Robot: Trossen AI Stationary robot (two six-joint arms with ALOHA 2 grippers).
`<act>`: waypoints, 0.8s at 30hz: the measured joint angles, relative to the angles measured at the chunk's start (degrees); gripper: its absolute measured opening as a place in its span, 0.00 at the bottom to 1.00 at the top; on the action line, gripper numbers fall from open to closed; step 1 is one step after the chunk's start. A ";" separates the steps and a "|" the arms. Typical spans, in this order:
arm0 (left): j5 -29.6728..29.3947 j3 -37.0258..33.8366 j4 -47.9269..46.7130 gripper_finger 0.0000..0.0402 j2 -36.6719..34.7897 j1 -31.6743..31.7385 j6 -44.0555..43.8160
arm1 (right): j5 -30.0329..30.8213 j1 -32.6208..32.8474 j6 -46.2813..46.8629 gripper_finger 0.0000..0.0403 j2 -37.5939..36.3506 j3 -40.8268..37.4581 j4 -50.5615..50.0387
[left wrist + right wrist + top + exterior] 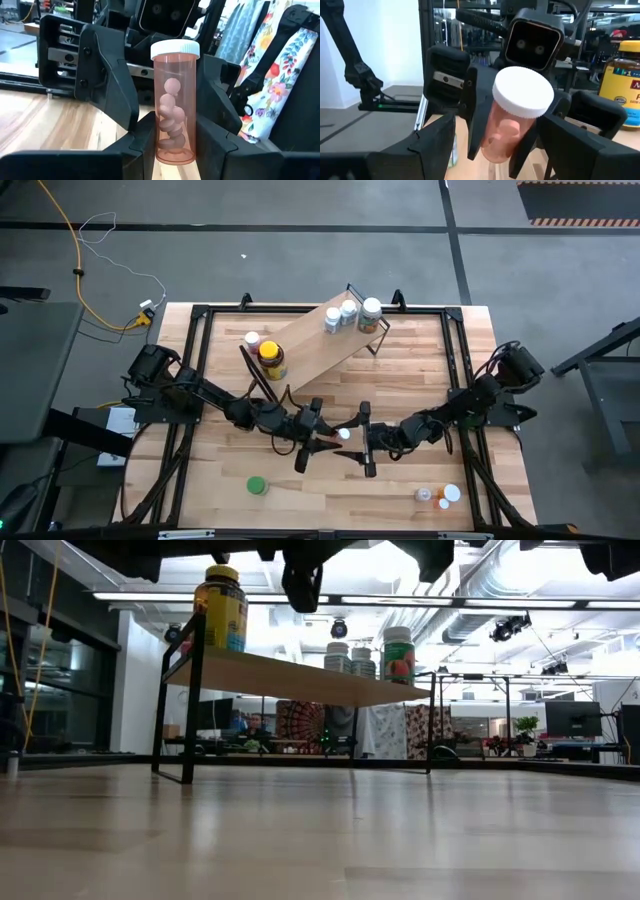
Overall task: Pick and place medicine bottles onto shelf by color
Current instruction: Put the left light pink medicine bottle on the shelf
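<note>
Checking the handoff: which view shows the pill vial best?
Left wrist view: the pill vial stands upright in the left gripper, pills and white cap plain. Right wrist view shows mostly its cap. High view shows a small bright spot between both grippers. Low view misses it.

In the low view both arms are cut off at the top edge; the amber jar (623,80) is cropped in the right wrist view.

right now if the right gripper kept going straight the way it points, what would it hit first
Probably the orange pill bottle with the white cap, held upright in the left gripper. The right gripper stands open facing it, its fingers already flanking the bottle; the exact gap is unclear.
</note>
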 joint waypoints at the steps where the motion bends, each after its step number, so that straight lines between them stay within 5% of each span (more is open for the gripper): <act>1: -0.21 0.00 0.31 0.24 0.00 0.00 0.01 | -0.08 0.00 -0.02 0.67 0.00 -0.02 0.33; 13: -7.63 0.02 1.51 0.24 0.00 -0.97 6.83 | -0.03 -0.04 -0.30 0.64 0.00 -0.08 6.43; 24: -13.18 0.02 3.73 0.24 0.04 -2.64 11.20 | 3.26 -0.07 -0.28 0.37 0.00 -0.08 6.21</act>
